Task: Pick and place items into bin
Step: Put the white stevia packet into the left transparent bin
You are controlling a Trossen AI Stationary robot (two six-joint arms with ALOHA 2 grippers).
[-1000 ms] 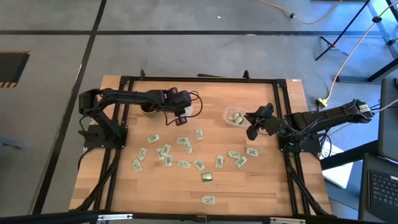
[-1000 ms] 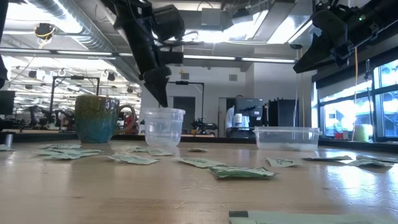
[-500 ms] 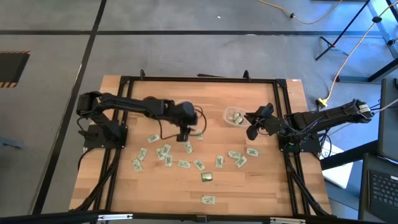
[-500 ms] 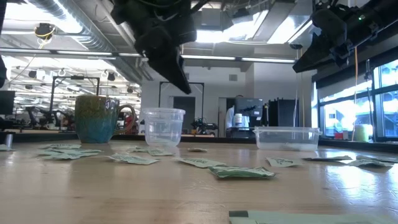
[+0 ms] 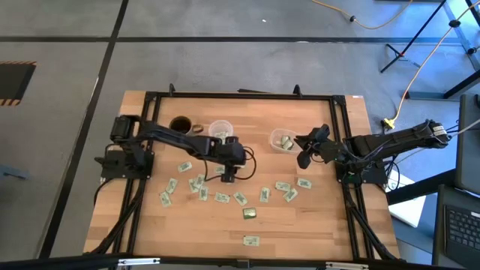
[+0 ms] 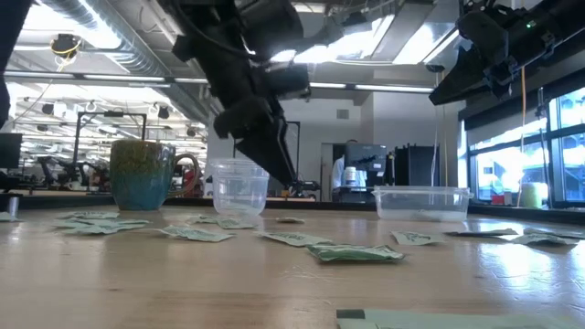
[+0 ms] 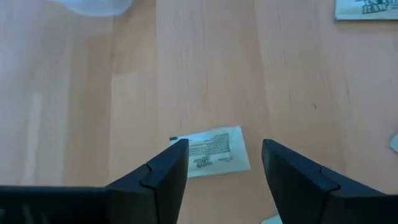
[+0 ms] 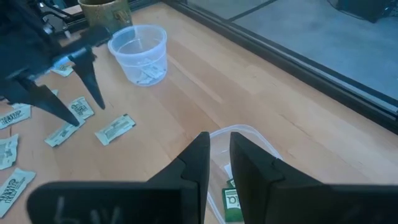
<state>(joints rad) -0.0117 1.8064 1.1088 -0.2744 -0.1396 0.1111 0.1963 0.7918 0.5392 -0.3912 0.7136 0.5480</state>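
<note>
Left gripper [image 7: 224, 165] fingers spread above a packet [image 7: 211, 152] at frame centre, packet's near edge visible, right gripper [image 8: 219, 155] nearly closed, empty, over bin [image 8: 249, 140], bin rim cut off

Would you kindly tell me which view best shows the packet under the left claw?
The left wrist view: the packet lies flat, print legible, between the open left claw. The high view shows the claw covering it; the low view cannot single it out; the right wrist view shows it small.

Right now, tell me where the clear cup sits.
In the high view the clear cup stands on the table's far left-centre, beside the mug, with the left gripper just nearer over the packets.
</note>
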